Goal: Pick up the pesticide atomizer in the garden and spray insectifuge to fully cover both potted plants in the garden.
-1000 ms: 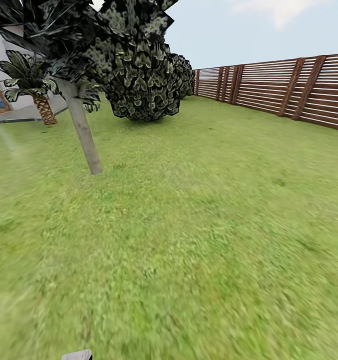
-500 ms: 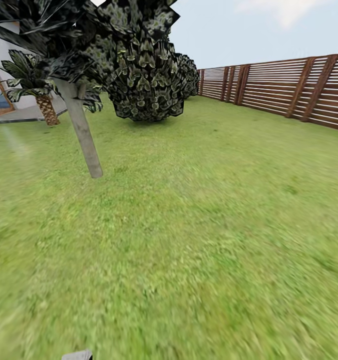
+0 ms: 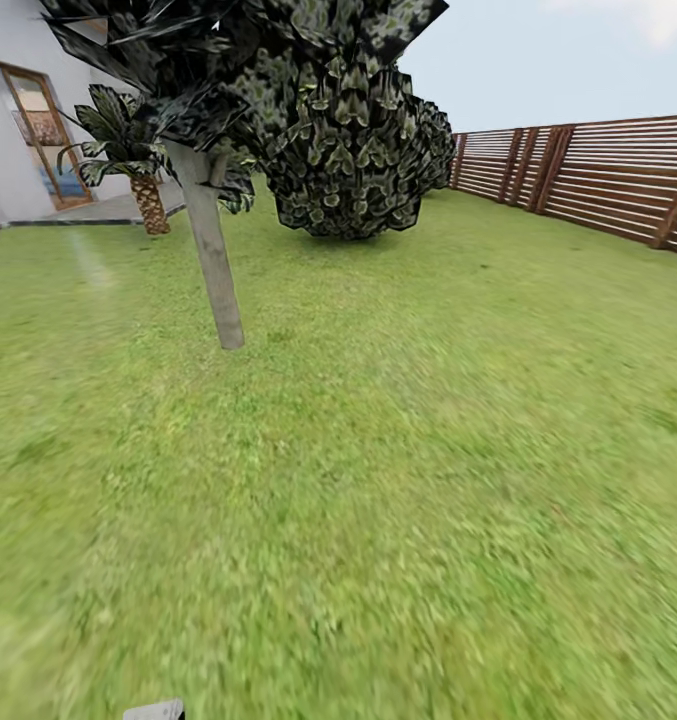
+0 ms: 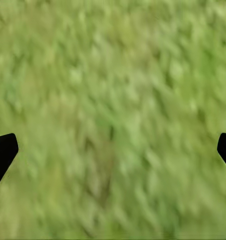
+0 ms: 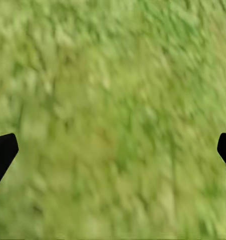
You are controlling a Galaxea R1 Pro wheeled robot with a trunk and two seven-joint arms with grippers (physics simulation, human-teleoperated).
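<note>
Green lawn (image 3: 398, 480) takes up most of your head view, and the whole picture has slid rightward against the one half a second ago, so it is your camera that has turned left, not the things: the pale grey leaning tree trunk (image 3: 215, 270) now sits nearer the middle, the big dark round bush (image 3: 353, 140) has shifted right with it, the slatted brown wooden fence (image 3: 598, 170) is pushed toward the right edge, and more of the white house wall with its wood-framed door (image 3: 38, 130) has come in at the left beside the small palm with a scaly trunk (image 3: 143, 165). The garden around you is blurred grass, open and flat. Your left claw (image 4: 113, 150) hangs over the grass with its black fingertips (image 4: 2, 152) wide apart, nothing between them; your right claw (image 5: 113, 150) is spread just the same above the lawn.
</note>
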